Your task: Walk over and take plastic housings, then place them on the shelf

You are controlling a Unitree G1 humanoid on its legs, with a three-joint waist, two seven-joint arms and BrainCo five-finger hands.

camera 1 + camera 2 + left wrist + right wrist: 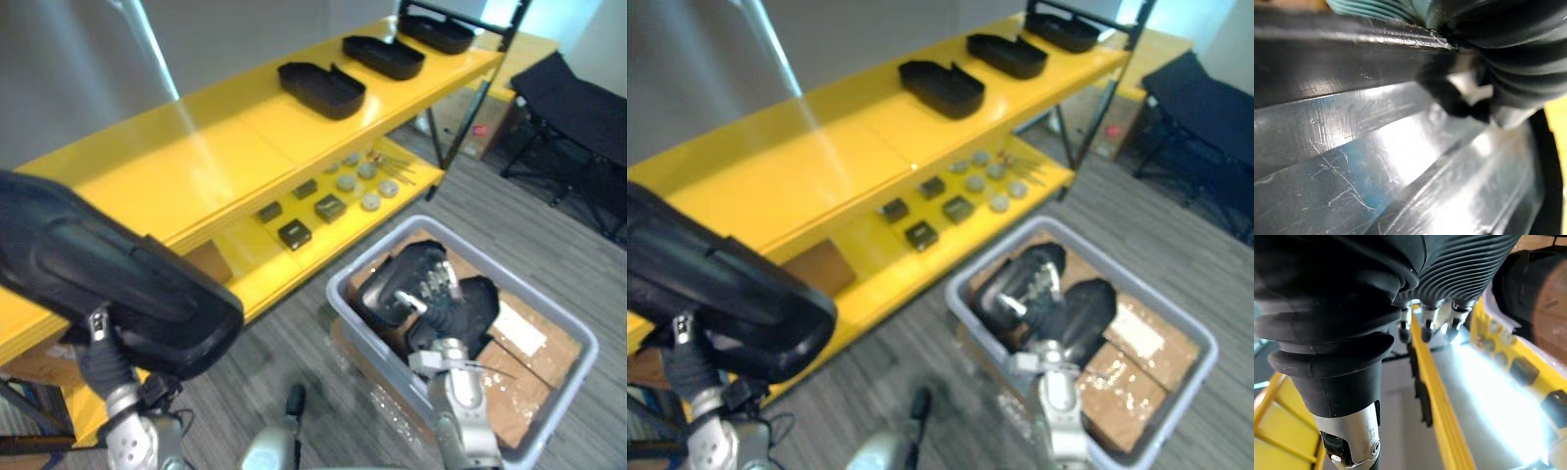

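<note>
The big black housing [108, 274] at 8 o'clock is held in the left hand [1518, 63]. Right hand [436, 294] at 5 o'clock rests on a second housing [387, 289] in the grey bin [338, 294], open. Probably a light, stiff, slick shell, so take it by the rim. Yellow shelf [196, 157] at 11 o'clock, shelved housings [321, 88] at 12.
</note>
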